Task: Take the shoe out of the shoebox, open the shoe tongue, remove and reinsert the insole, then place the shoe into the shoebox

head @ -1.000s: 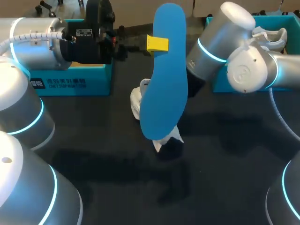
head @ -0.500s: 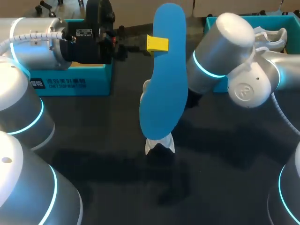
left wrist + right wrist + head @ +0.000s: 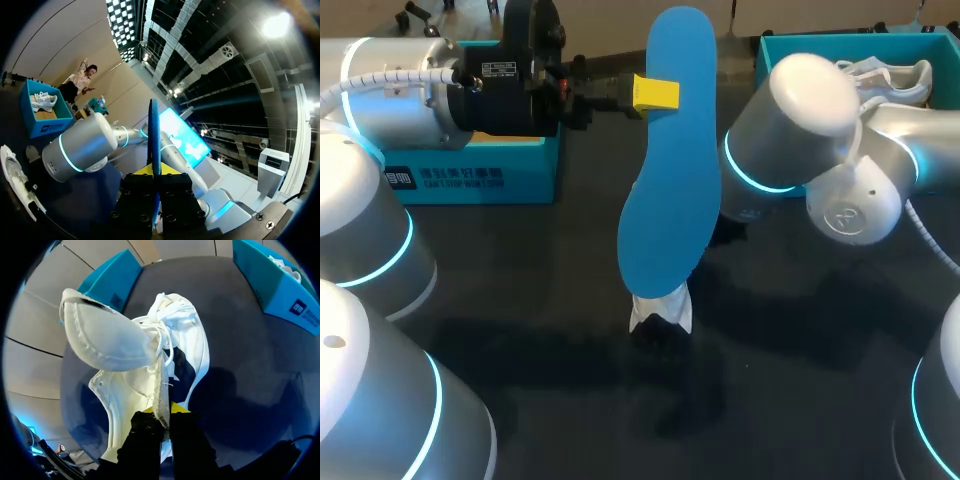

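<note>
Now | left end effector [image 3: 155, 172] pinches insole [image 3: 670, 170] upright | right end effector [image 3: 162, 412] pinches shoe [image 3: 115, 340] rim | shoe between shoeboxes [image 3: 470, 180], apart

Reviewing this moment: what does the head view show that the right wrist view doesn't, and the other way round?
Head view only: the blue insole, held up by the left gripper and hiding most of the white shoe. The right gripper itself is hidden here. Right wrist view only: the right gripper shut on the white shoe's rim, with its laces and open inside in plain sight. Both: the white shoe, the dark table, the left shoebox and the right shoebox.
</note>
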### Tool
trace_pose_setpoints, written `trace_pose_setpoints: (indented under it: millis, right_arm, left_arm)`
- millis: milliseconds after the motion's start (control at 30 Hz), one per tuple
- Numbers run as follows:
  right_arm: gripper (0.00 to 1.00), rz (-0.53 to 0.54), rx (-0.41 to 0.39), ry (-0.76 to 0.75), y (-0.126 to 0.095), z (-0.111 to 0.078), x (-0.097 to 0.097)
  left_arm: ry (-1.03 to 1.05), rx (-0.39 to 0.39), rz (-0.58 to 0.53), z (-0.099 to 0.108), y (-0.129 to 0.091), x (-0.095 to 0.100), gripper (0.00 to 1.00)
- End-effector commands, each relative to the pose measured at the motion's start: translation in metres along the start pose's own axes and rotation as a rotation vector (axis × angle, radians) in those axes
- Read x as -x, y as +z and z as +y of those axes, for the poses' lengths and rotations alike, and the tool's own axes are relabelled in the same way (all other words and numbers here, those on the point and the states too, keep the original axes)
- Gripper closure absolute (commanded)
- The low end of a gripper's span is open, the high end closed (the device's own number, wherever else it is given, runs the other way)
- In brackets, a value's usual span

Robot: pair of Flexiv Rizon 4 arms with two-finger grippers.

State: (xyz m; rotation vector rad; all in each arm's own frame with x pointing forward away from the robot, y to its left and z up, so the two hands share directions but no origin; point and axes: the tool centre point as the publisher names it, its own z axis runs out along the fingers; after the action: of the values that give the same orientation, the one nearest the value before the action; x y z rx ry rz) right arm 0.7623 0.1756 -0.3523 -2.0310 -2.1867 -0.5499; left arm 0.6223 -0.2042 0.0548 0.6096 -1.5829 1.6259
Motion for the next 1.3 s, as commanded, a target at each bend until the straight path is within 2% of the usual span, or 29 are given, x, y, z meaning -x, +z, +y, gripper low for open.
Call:
trace_pose_setpoints:
  millis: [33,333,367,400,467,500,600,633,667,733,767,833,1267,1300]
  right_arm:
    - [1.0,0.024,-0.001,0.001,0.011,-0.003,0.003]
    - [1.0,0.092,-0.039,0.009,0.021,-0.007,0.01]
    - [0.93,0.105,-0.047,0.006,0.023,-0.007,0.01]
    - [0.81,0.118,-0.05,0.003,0.023,-0.007,0.011]
    - [0.43,0.133,-0.066,0.008,0.023,-0.007,0.011]
    - [0.0,0.146,-0.058,0.006,0.021,-0.007,0.01]
    - [0.0,0.186,-0.051,0.004,0.013,-0.008,0.005]
    - [0.0,0.2,-0.077,0.01,0.01,-0.007,0.003]
    - [0.0,0.21,-0.052,-0.001,0.006,-0.007,0.001]
    - [0.0,0.262,-0.071,0.001,-0.001,-0.005,-0.002]
    - [0.0,0.282,-0.054,0.008,-0.005,-0.005,-0.003]
    - [0.0,0.321,-0.084,0.032,-0.011,-0.003,-0.004]
    - [0.0,0.321,-0.084,0.032,-0.011,-0.003,-0.004]
    - [0.0,0.348,-0.059,0.031,-0.015,-0.001,-0.003]
  left_arm:
    - [0.0,0.001,0.001,-0.001,0.002,0.001,1.0]
    - [0.0,0.001,0.001,-0.001,0.002,0.001,1.0]
    - [0.0,0.001,0.001,-0.001,0.002,0.001,1.0]
    - [0.0,0.001,0.001,-0.001,0.002,0.001,1.0]
    - [0.0,0.001,0.001,-0.001,0.002,0.001,1.0]
    - [0.0,0.001,0.001,-0.001,0.002,0.001,1.0]
    - [0.0,0.001,0.001,-0.001,0.002,0.001,1.0]
    - [0.0,0.001,0.001,-0.001,0.002,0.001,1.0]
    - [0.0,0.001,0.001,-0.001,0.002,0.001,1.0]
    - [0.0,0.001,0.001,-0.001,0.002,0.001,1.0]
    - [0.0,0.001,0.001,-0.001,0.002,0.001,1.0]
    - [0.0,0.001,0.001,-0.001,0.002,0.001,1.0]
    - [0.0,0.001,0.001,-0.001,0.002,0.001,1.0]
    - [0.0,0.001,0.001,-0.001,0.002,0.001,1.0]
